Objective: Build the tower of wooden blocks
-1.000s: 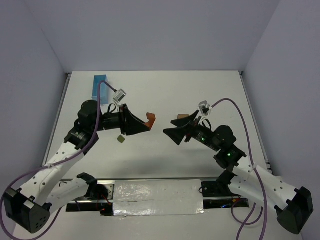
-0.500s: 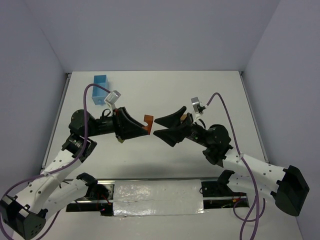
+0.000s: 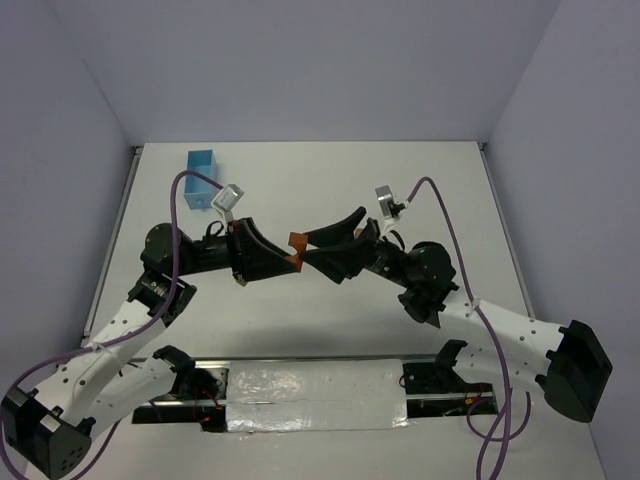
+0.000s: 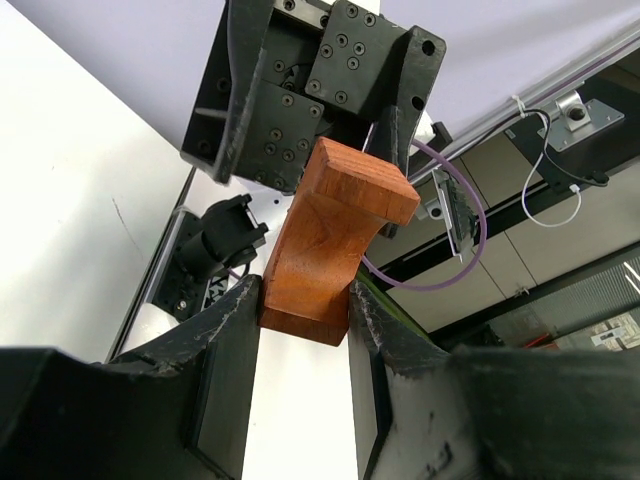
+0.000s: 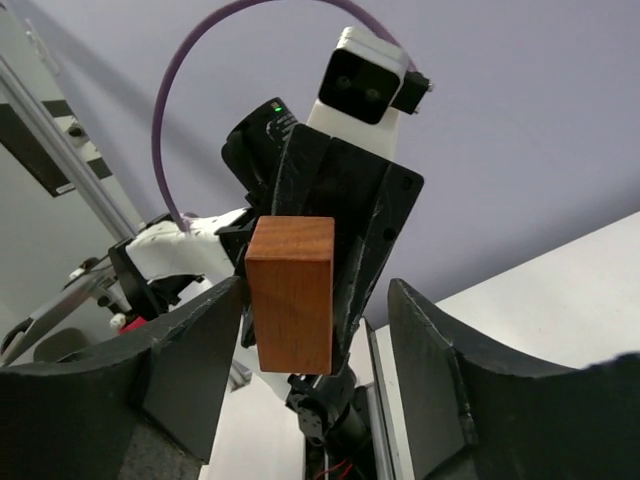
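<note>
Left claw [image 3: 292,253] clamps orange-red arch [image 4: 330,240], raised above worktop [image 3: 400,180] centre. Right claw [image 3: 312,250] wide, fingers straddling arch's free end. Light blue box [image 3: 201,180] near far-left corner.

A light blue open box [image 3: 201,166] sat on the white table [image 3: 430,180], near the table's far left corner. A crinkled silver strip [image 3: 315,385] ran along the table's near edge.

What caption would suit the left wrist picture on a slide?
Left tool gripping the orange-red arch, held up before the open right tool.
</note>
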### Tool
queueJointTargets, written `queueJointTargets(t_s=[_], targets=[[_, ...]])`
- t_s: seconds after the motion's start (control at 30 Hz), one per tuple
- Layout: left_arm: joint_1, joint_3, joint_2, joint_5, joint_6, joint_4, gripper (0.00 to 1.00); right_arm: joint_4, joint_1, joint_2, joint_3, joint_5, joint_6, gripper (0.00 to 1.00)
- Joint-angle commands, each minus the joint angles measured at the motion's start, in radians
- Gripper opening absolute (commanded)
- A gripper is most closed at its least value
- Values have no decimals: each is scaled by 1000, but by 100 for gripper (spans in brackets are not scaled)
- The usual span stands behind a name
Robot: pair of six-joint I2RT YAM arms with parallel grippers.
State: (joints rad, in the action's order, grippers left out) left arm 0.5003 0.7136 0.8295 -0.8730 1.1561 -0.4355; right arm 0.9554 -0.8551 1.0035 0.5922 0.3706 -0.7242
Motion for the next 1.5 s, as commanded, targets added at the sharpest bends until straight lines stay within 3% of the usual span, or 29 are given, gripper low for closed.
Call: queueJointTargets(t_s=[0.0,0.2,0.5,0.67,0.77,0.97,1.07,1.23,1.3,1.33,1.37,1.43,1.47], targets=[[4,17,-9,0,-10,-37,0,51,-25,9,58,39,5,66],[4,29,-1,25,-7,-19,0,45,-64,-8,38,31,43,60],[4,27,-12,23,30,-69,0,95,-67,-17,-20,-45,25,61],[4,24,-23,26,27,-75,0,147,-68,-17,-46,-75,11,53],[6,11,-24,19,50,-114,0,195,-70,-9,-60,-65,6,42],[6,-11,-18,16,80,-157,0,250,-82,21,-43,-50,17,38],[4,-16,-17,17,83,-163,0,263,-90,49,-23,-44,14,0],[4,-14,-17,15,68,-143,0,255,-94,83,4,-21,17,0],[4,1,-24,17,25,-105,17,231,-93,67,-2,-41,40,0],[4,13,-30,34,-4,-15,31,176,-93,54,-2,-53,57,0],[4,38,-35,46,-34,36,60,134,-94,41,1,-65,92,0],[4,69,-53,81,-117,157,87,18,-93,0,17,-94,150,0],[4,75,-61,88,-131,179,95,-25,-91,-12,23,-102,166,0]])
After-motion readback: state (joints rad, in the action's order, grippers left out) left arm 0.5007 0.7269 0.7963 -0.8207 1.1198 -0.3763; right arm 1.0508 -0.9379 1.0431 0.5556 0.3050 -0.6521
